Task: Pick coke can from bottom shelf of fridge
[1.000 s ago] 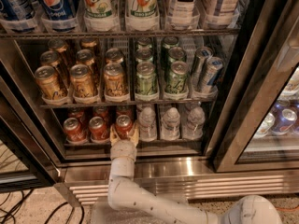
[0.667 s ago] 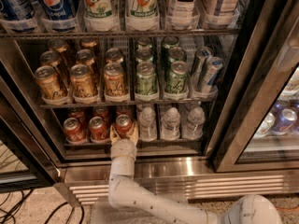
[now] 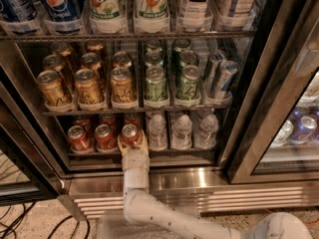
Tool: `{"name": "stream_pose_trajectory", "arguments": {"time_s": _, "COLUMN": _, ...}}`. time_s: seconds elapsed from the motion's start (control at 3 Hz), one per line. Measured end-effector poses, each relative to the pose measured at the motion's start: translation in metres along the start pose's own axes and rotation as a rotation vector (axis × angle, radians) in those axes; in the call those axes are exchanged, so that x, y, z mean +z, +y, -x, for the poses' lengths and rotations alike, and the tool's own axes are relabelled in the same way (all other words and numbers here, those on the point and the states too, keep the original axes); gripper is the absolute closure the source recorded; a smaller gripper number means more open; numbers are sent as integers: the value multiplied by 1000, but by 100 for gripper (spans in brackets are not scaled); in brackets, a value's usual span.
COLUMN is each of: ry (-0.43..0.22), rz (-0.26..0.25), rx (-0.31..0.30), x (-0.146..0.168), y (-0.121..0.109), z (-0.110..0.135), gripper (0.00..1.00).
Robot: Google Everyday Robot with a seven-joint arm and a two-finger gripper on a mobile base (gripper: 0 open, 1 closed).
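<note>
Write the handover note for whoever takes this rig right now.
The gripper is inside the fridge, shut on the coke can, the rightmost front one on the bottom shelf.
Done: reach and grasp.
Left: lift the can and draw it out. Take care, as two red cans sit close on one side and water bottles on the other.

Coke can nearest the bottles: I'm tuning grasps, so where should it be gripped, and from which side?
Probably grip the coke can round its body, coming straight in from the front over the sill. It stands upright, with a red can close on its left, a bottle on its right and a shelf low overhead. The gripper is at its front.
</note>
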State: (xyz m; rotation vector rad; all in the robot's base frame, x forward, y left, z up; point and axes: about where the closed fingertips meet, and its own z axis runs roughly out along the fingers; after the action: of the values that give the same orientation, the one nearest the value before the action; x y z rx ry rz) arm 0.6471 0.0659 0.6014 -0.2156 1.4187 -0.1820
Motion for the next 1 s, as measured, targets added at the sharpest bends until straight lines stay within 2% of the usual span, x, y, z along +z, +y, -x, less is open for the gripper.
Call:
{"name": "stream_pose_trajectory", "arguments": {"time_s": 0.67, "ry": -202, "rz": 187, "rx": 0, "x": -43, "y": 4, "z": 34, "gripper": 100}}
{"name": "stream_pose_trajectory", "arguments": {"time_s": 1.0, "ry": -264, "rz": 275, "rx": 1, "x": -66, "y": 10, "z": 50, "gripper": 100}}
